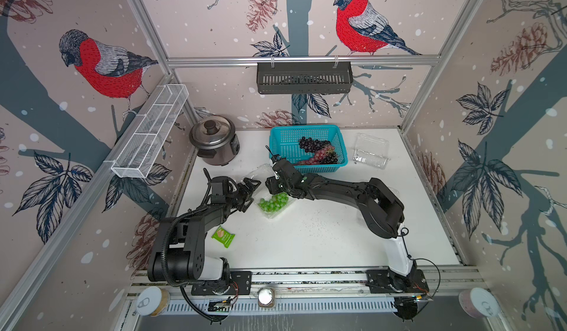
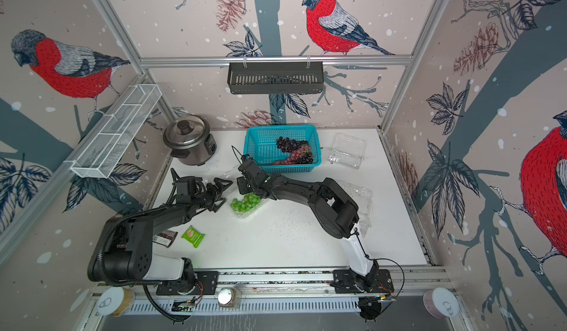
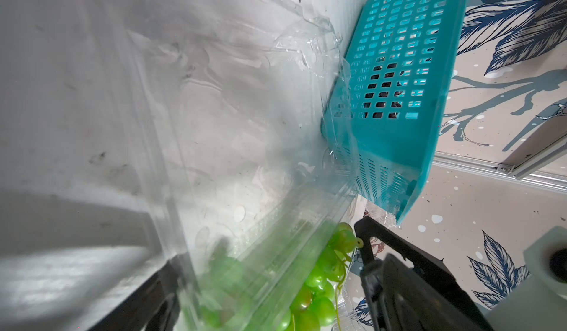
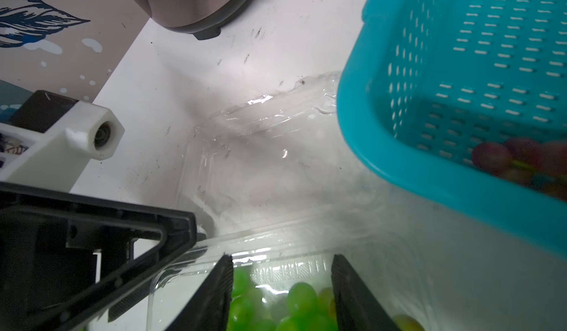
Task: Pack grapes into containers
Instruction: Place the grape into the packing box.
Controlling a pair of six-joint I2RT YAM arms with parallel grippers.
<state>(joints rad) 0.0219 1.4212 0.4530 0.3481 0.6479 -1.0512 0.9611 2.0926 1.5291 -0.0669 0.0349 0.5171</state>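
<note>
Right arm (image 1: 352, 191) reaches from near-right across to centre-left, forearm stretched left. Right gripper (image 4: 282, 262) hangs over the green grapes (image 1: 274, 202), jaws apart, gripping nothing. The grapes lie in the open clamshell (image 1: 270, 215), centre-left on the table (image 1: 306, 237). Left gripper (image 1: 250, 191) sits low at the clamshell's left edge, jaws spread wide. The lid (image 3: 245, 130) seems to pass between them; contact is unclear through the plastic. Teal basket (image 1: 306, 128) is just beyond the lid, with dark and red grapes (image 1: 316, 153) inside. There is open room near and right of the clamshell.
</note>
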